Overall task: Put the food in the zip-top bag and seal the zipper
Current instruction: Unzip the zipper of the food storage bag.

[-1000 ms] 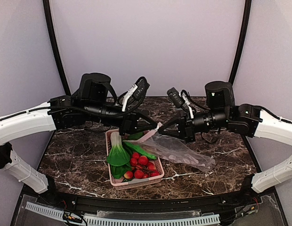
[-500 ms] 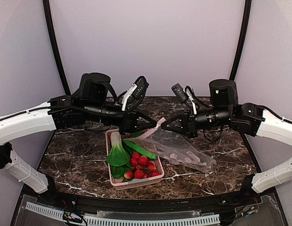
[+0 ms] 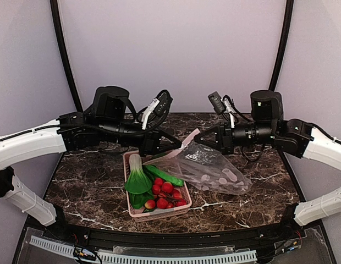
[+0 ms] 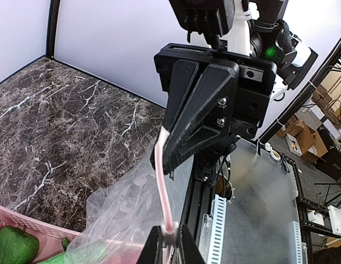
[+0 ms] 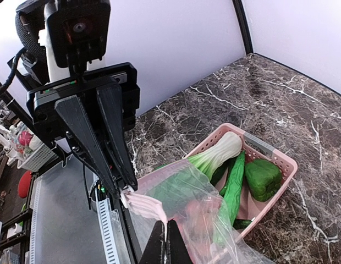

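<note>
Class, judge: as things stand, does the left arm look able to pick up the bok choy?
Probably not yet. The bok choy lies uncovered in the pink basket, but the left gripper is shut on the zipper and would have to let go first.

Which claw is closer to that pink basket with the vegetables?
Left. The left gripper pinches the zipper strip over the far corner of the pink basket; the right gripper pinches it farther right, past the basket.
</note>
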### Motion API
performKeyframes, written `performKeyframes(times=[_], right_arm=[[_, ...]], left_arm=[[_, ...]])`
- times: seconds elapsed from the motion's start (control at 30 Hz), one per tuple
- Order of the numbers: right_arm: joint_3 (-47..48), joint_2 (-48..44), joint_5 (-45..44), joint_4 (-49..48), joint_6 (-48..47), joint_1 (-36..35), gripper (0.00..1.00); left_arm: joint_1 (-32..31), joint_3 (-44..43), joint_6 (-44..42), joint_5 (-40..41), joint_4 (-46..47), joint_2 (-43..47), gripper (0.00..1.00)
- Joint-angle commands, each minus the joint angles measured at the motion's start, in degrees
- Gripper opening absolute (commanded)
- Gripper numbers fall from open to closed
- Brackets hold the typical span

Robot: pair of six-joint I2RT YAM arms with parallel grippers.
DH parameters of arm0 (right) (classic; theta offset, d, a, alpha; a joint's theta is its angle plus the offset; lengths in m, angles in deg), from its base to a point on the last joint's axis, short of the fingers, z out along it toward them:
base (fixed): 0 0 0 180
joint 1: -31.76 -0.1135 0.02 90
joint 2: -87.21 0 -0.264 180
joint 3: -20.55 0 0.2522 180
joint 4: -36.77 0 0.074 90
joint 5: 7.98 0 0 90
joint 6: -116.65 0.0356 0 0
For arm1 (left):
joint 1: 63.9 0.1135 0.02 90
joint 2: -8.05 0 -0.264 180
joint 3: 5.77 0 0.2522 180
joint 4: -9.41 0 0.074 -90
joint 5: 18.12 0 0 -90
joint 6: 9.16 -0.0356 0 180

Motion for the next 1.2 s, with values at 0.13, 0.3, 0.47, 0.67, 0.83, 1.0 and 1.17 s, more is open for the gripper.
performKeyframes(times=[0.13, 0.3, 0.47, 0.67, 0.83, 1.0, 1.17], right_arm=[[0.0, -1.7, -8.6, 1.6, 1.4, 3.9, 0.00], [0.4, -1.5, -11.0, 1.5, 1.4, 5.2, 0.00], [1.1, -1.5, -13.6, 1.6, 1.3, 6.3, 0.00], [1.9, -1.3, -16.3, 1.6, 1.5, 8.2, 0.00], [3.1, -0.8, -17.2, 1.7, 1.0, 10.3, 0.00], [4.4, -0.2, -17.3, 1.9, 0.6, 12.6, 0.00], [5.6, 0.2, -17.1, 1.9, 0.1, 14.3, 0.00]], left_arm=[[0.5, 1.9, -0.1, -0.7, -0.9, 1.8, 0.01], [0.7, 2.2, 0.1, -0.9, -0.9, 1.9, 0.01], [0.9, 2.7, 0.1, -0.7, -0.9, 2.2, 0.01], [1.1, 3.2, 0.2, -0.6, -0.9, 2.4, 0.01], [1.2, 3.5, 0.2, -0.5, -1.1, 2.6, 0.01], [1.3, 3.9, 0.3, -0.4, -1.1, 2.7, 0.01], [1.4, 4.0, 0.3, -0.3, -1.1, 2.7, 0.01]])
